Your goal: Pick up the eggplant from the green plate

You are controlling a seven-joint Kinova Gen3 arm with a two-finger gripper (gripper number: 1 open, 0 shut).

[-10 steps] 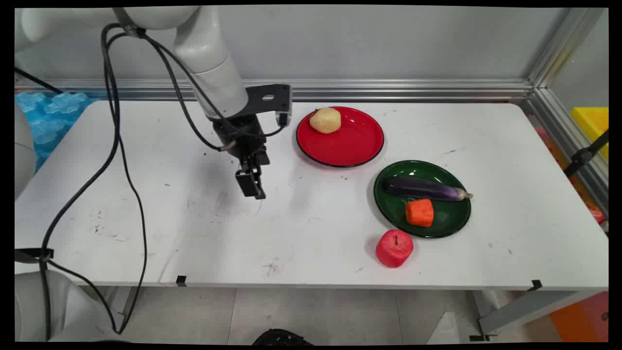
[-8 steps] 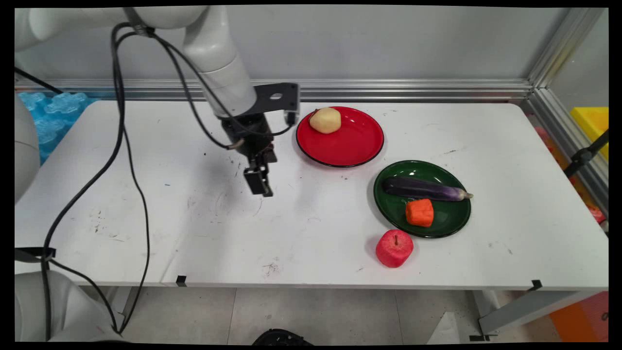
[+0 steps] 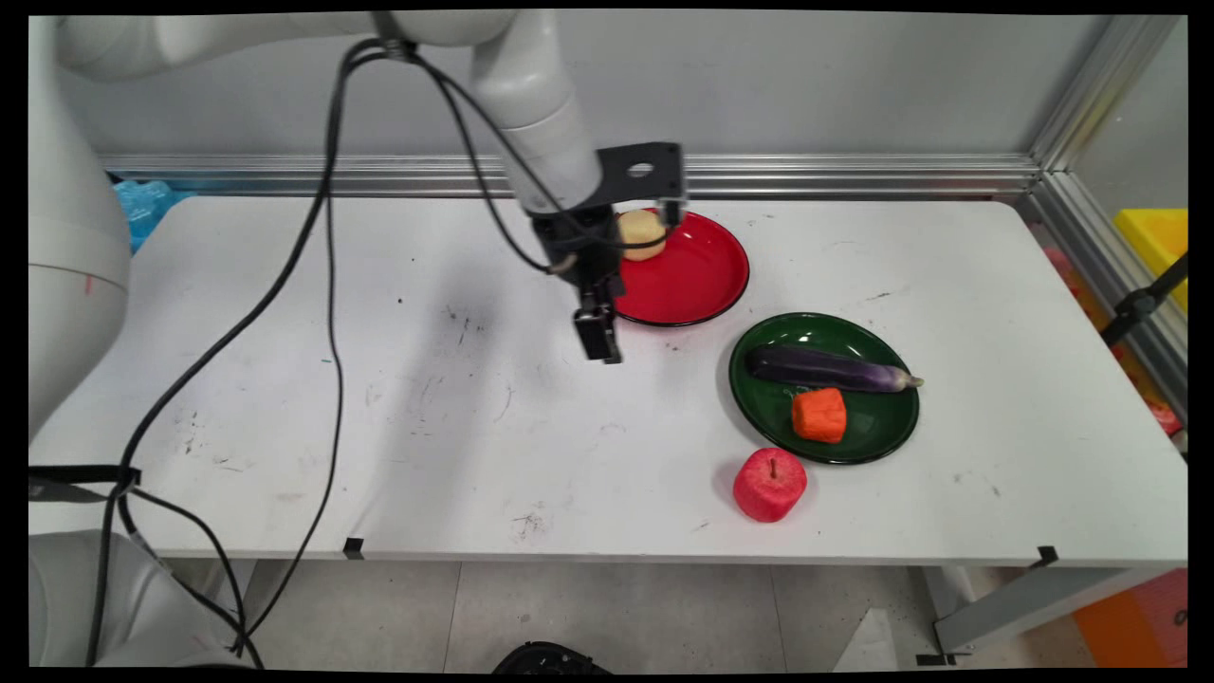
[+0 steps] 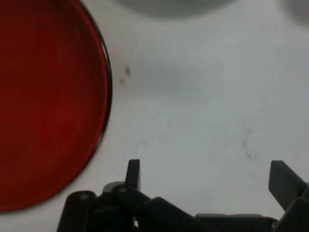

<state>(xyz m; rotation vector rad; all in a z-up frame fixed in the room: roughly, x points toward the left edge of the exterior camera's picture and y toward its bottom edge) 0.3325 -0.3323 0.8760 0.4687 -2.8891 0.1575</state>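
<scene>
The gripper [image 3: 600,346] hangs over the white table [image 3: 285,379] just beside the near left rim of the red plate [image 3: 697,285], its fingers [image 4: 133,173] spread wide and holding nothing. A pale potato [image 3: 643,233] lies on the far left part of that plate, half hidden behind the wrist. To the right of the red plate and nearer the camera sits a green plate [image 3: 768,408] with an eggplant [image 3: 830,370] and an orange chunk [image 3: 819,415]. A red apple [image 3: 769,485] stands on the table, touching the green plate's near rim
</scene>
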